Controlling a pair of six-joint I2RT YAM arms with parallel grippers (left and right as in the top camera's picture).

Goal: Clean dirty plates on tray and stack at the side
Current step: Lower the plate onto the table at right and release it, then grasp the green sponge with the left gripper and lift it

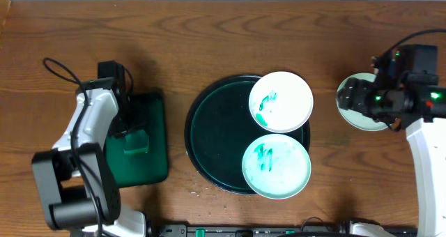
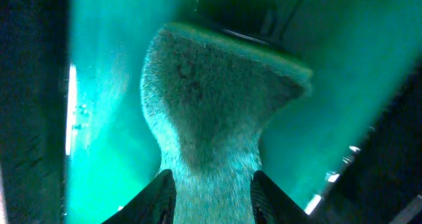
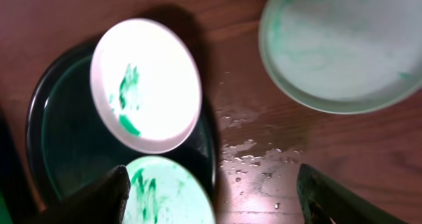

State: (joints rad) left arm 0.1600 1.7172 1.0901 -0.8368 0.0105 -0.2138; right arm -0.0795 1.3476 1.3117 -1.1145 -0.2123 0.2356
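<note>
Sponge [image 2: 217, 99] fills the left wrist view, green and fuzzy, squeezed to a narrow waist between two dark fingers [image 2: 158, 201], so the left gripper [image 2: 212, 184] has its jaws clamped on it. Bright green surface surrounds it there. From overhead that gripper sits over the green tray [image 1: 157, 167], a small rectangular one at the left of the table [image 1: 209, 35]. Whether the sponge rests on it or is lifted, I cannot tell. At the middle of the table lies the tray [image 1: 216, 132], round and dark with a raised rim. Two white plates sit on its right side, both overhanging the rim. The top plate [image 1: 281, 101] carries teal smears left of its centre. The lower plate [image 1: 276, 166] is tinted pale green with teal scribbles. Their edges come together, though whether they touch is unclear. Right of the tray and apart from it, the third plate [image 1: 369, 123] lies on the bare wood, faintly green, partly hidden from overhead by the right gripper [image 1: 355, 97]. In the right wrist view that gripper's jaws stand wide apart with nothing between them. Droplets [image 3: 250, 151] glisten on the wood between the tray and the third plate.
</note>
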